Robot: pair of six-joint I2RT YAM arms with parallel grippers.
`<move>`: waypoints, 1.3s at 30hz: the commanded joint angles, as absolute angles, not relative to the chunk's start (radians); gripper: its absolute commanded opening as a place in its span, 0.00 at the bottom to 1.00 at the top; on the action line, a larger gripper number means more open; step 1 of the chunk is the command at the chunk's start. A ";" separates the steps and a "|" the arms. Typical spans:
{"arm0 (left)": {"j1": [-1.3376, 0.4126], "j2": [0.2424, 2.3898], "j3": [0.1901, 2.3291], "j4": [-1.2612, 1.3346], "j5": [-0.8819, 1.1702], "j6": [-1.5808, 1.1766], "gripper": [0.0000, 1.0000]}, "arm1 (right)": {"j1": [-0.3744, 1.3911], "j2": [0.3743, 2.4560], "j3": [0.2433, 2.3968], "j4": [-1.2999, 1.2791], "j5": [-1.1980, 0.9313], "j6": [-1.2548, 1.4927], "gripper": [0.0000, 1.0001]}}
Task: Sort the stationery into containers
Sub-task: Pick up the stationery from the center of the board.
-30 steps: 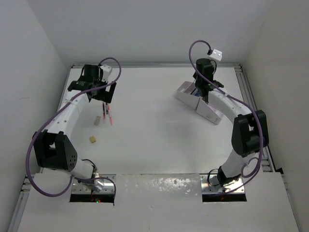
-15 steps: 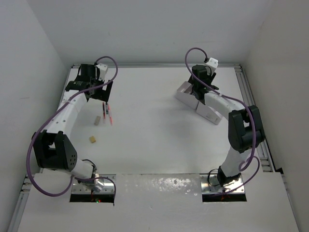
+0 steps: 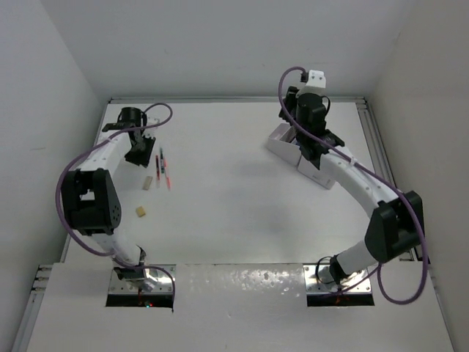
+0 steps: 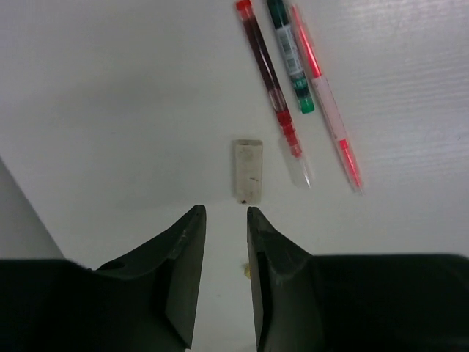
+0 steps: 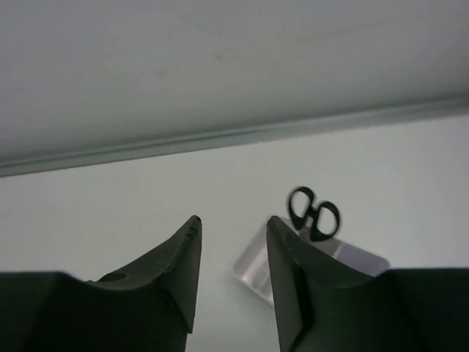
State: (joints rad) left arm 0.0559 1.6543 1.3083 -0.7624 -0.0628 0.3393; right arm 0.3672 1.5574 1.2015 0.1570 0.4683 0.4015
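My left gripper [image 4: 225, 213] hovers low over the table, its jaws a narrow gap apart with nothing between them. Just beyond its tips lies a small white eraser [image 4: 248, 170]. Further out lie a dark red pen [image 4: 267, 70], a green pen [image 4: 290, 55] and a thin red pen [image 4: 327, 103]. A tan eraser [image 3: 139, 212] lies nearer the arm bases. My right gripper [image 5: 231, 220] is open and empty, raised beside the white organiser [image 3: 278, 143]. Black-handled scissors [image 5: 314, 213] stand in one of its compartments [image 5: 256, 268].
The grey wall and metal table rail [image 5: 220, 136] run close behind the organiser. The left wall stands close to the left gripper. White tabletop [image 3: 227, 191] lies between the pens and the organiser.
The left wrist has dropped and turned, and its jaws have narrowed from wide open. The right gripper has lifted off the organiser and its jaws have parted.
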 commanded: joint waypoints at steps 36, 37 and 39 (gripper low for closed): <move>0.103 1.777 1.428 -0.853 -0.112 0.376 0.00 | 0.532 1.178 0.828 0.059 0.226 0.273 0.65; 0.075 1.719 1.451 -0.851 -0.063 0.382 0.00 | 0.522 1.186 0.862 0.025 0.183 0.270 0.66; 0.029 1.652 1.505 -0.810 -0.019 0.402 0.00 | 0.508 1.192 0.909 -0.070 0.085 0.287 0.68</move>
State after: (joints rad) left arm 0.0834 1.8385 1.3827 -0.8604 -0.1009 0.3702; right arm 0.5270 1.1973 0.8230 0.0345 0.2268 0.2871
